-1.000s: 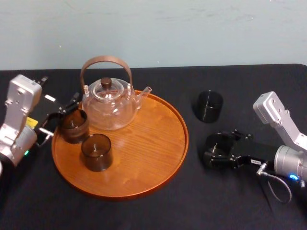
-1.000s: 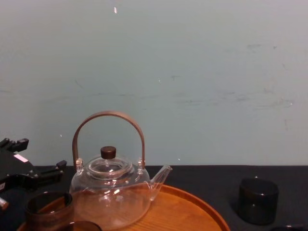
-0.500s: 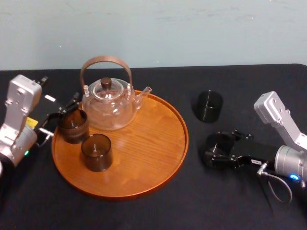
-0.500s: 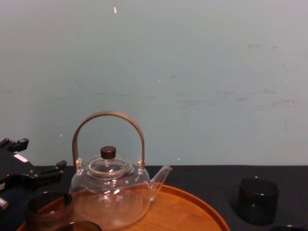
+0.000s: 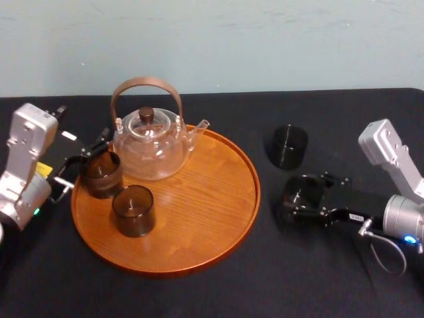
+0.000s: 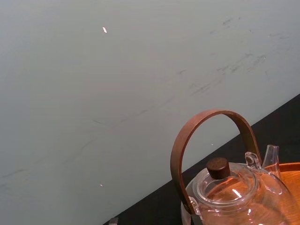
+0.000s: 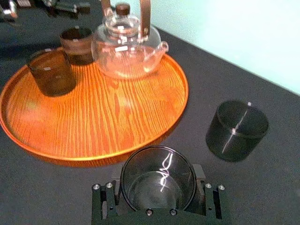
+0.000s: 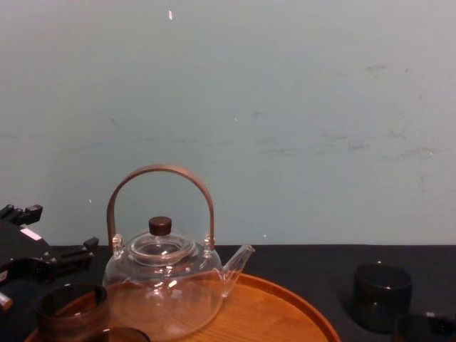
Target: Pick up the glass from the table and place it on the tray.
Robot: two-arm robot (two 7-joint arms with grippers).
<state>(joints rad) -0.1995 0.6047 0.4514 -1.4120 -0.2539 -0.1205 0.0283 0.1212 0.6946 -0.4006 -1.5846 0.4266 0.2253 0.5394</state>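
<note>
Right gripper, right-centre of the head view, is pinching the glass by its sides, just right of the tray. Can't tell if it's off the table yet.

Risks:
- The smooth glass could slip or tilt if the squeeze is light.
- Carried low, its base would clip the tray's raised rim and knock loose.
- A stray swing upward in frame could bump the upright glass near it.
- Set down too far left, it could hit the tray glass or teapot; the bare right half looks safer.

Left gripper sits at the tray's left edge by the left glass; it's open and empty.
</note>
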